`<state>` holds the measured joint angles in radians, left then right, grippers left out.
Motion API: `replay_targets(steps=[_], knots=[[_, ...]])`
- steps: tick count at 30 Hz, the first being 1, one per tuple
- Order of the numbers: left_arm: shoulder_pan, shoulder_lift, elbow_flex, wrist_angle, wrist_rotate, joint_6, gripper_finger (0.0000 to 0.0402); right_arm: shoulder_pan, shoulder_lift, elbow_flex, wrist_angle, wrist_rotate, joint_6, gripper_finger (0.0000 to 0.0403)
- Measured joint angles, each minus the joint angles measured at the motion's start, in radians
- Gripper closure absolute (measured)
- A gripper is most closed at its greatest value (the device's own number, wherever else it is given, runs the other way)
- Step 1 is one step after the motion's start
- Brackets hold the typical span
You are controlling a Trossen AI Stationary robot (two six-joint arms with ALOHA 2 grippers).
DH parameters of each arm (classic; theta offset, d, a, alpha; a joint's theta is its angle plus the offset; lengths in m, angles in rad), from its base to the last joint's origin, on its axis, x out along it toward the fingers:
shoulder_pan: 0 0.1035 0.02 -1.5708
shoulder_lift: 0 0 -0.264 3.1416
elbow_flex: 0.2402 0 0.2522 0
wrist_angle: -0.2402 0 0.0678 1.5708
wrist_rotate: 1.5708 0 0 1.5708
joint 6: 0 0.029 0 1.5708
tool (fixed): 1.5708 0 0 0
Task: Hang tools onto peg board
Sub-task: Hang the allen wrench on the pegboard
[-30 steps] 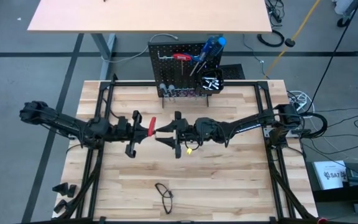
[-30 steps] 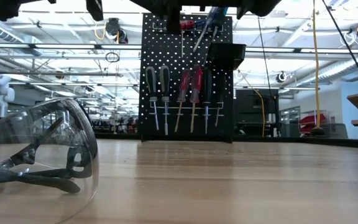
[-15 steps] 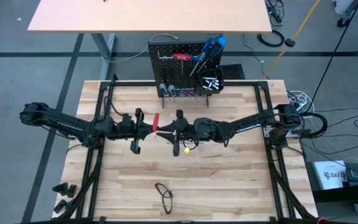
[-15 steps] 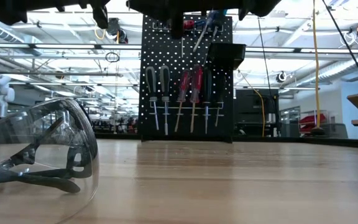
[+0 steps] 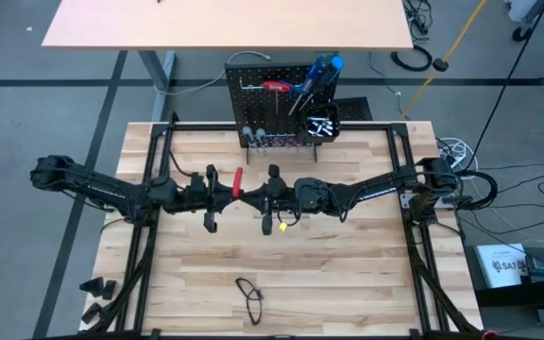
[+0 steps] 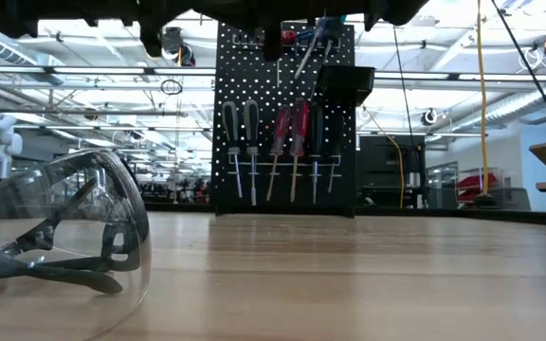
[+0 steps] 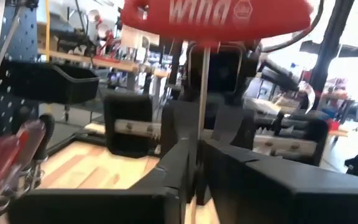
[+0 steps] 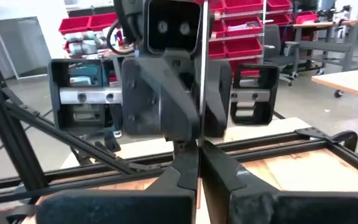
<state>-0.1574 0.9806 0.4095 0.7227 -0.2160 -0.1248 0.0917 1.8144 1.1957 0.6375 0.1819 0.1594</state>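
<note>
The right gripper, as the left (image 5: 223, 195) one opens, is pinching the red-handled screwdriver's (image 7: 215, 17) thin shaft between nearly closed fingers

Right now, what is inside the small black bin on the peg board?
In the high view, the bin on the peg board holds a jumble of silver bits. From the low view only the bin's dark outer wall shows, so anything deeper beneath the top pieces is hidden.

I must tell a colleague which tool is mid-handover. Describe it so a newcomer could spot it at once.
Start at the wooden table, in front of the black peg board. Mid-table, the left pincer and right pincer meet. Between them is a red-handled screwdriver, the only tool off the board, its thin shank pinched in the right pincer.
</note>
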Motion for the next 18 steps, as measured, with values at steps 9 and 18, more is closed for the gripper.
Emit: replay_targets(steps=[9,18], knots=[[0.0,-0.054,0.0,-0.053,-0.002,0.037,0.0268,0.003,-0.001,0.0,0.0,0.149,-0.016,0.0402],[0.0,-0.315,0.0,-0.459,-0.022,0.078,0.0265,0.004,-0.001,0.0,0.034,0.427,-0.056,0.0402]])
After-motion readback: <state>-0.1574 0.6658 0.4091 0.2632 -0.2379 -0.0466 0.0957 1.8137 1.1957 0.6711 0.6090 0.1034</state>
